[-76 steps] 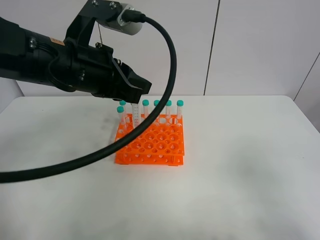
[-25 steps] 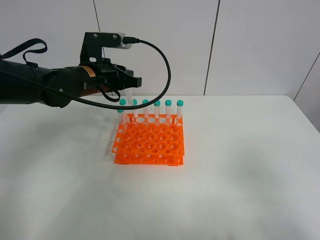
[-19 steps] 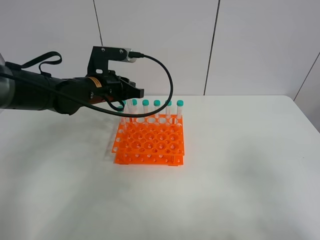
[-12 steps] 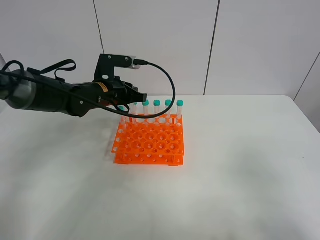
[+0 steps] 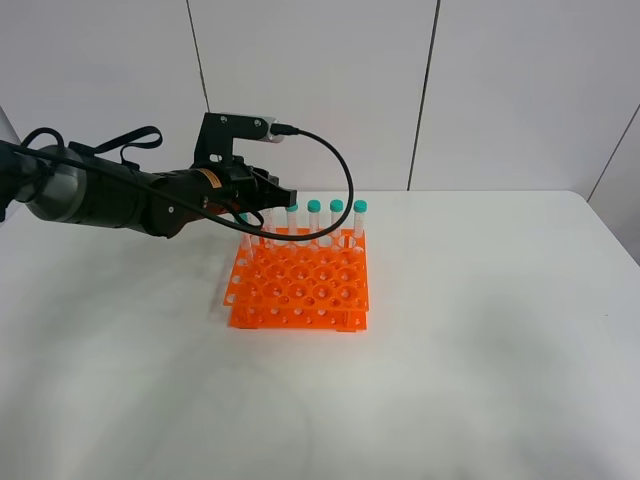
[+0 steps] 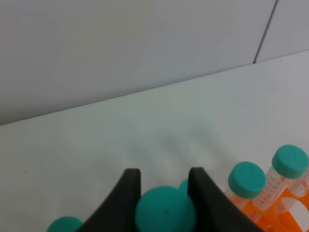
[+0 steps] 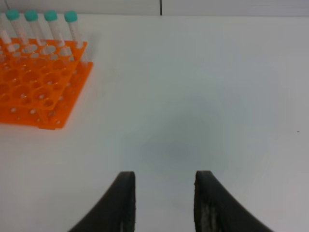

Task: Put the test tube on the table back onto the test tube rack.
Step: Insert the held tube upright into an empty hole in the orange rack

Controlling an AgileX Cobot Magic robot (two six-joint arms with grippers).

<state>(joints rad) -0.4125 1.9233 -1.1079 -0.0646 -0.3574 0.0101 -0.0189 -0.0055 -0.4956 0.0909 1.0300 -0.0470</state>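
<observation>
**Tube at rack: left gripper (image 5: pixel 278 197) clamped on the test tube (image 6: pixel 165 211)**

The left gripper sits over the back-left corner of the test tube rack (image 5: pixel 300 292), jaws closed narrow on the tube's teal cap. Can't tell if the tip is seated in a hole. Four other capped tubes (image 5: pixel 337 220) line the back row to its right. Far right, the right gripper (image 7: pixel 163 176) hovers over the table (image 7: pixel 217 96), jaws apart with nothing between them.

Lab setting: test tube rack (image 5: pixel 300 290) on table (image 5: pixel 480 350).
</observation>
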